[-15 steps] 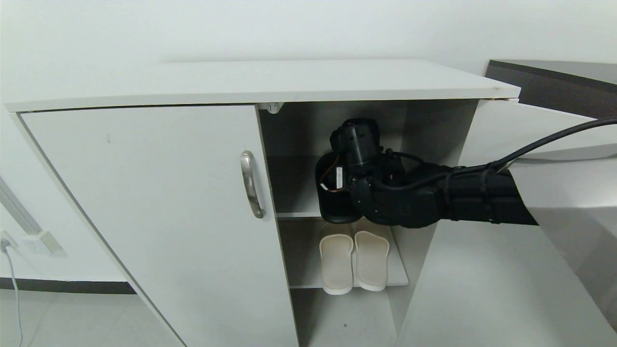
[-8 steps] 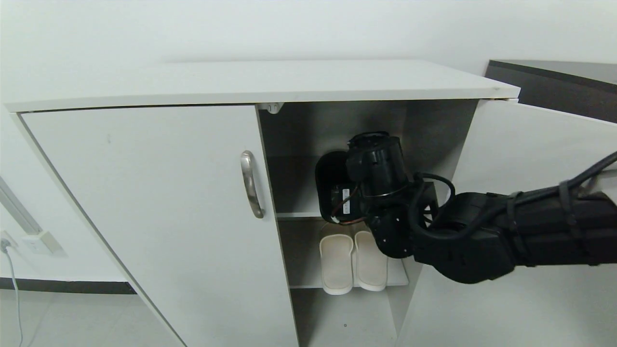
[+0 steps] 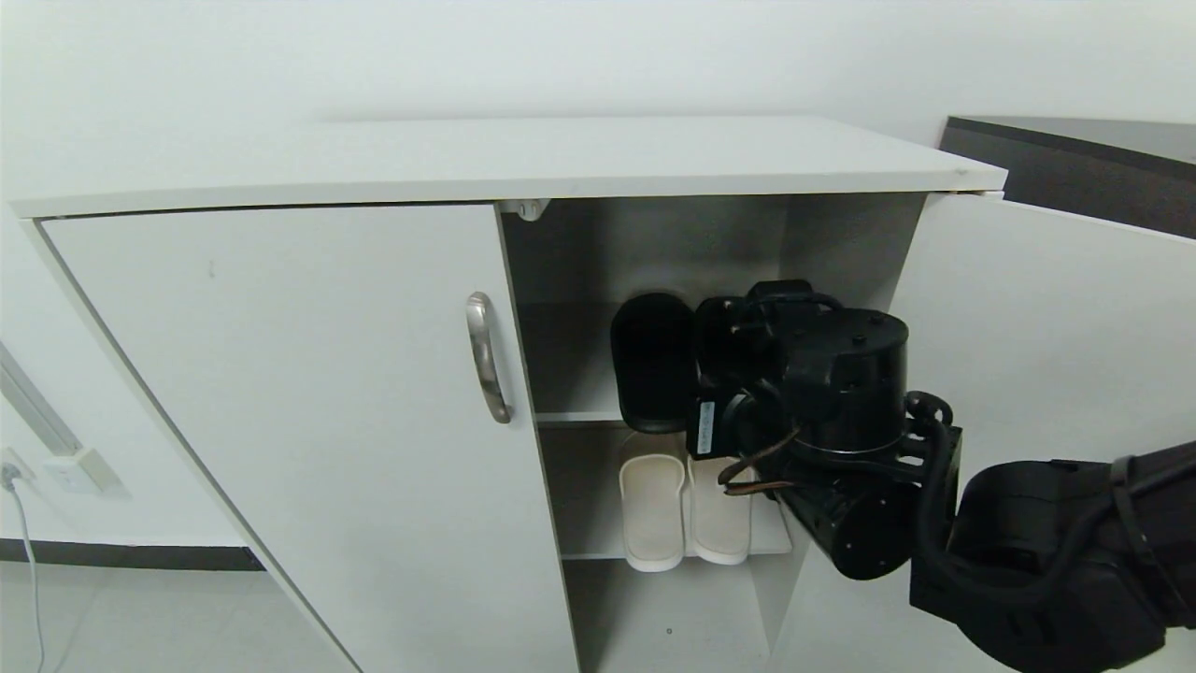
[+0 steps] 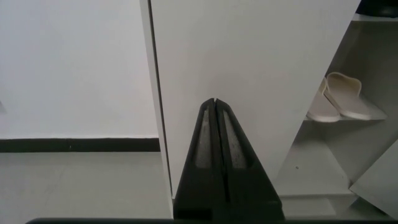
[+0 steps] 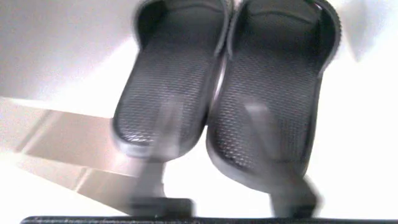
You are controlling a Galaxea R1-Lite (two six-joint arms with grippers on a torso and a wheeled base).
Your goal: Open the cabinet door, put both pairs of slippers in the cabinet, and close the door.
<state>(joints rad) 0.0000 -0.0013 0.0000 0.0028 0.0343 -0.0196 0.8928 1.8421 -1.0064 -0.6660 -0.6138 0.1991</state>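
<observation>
Inside, black rubber slippers (image 3: 651, 360) on white cabinet's (image 3: 561, 154) upper shelf (image 3: 575, 418), lengthwise front-to-back, toes inward, cream slippers (image 3: 682, 505) below likewise, right hand (image 5: 210, 111) closing before black pair, left hand (image 4: 214, 106) pressed together.

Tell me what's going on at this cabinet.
The cabinet has its right door open and its left door closed. Both pairs are inside: black slippers on the upper shelf, white slippers on the lower shelf. The right gripper is closing just in front of the black slippers, holding nothing. The left gripper is shut, facing the closed door. Only closing the door remains.
</observation>
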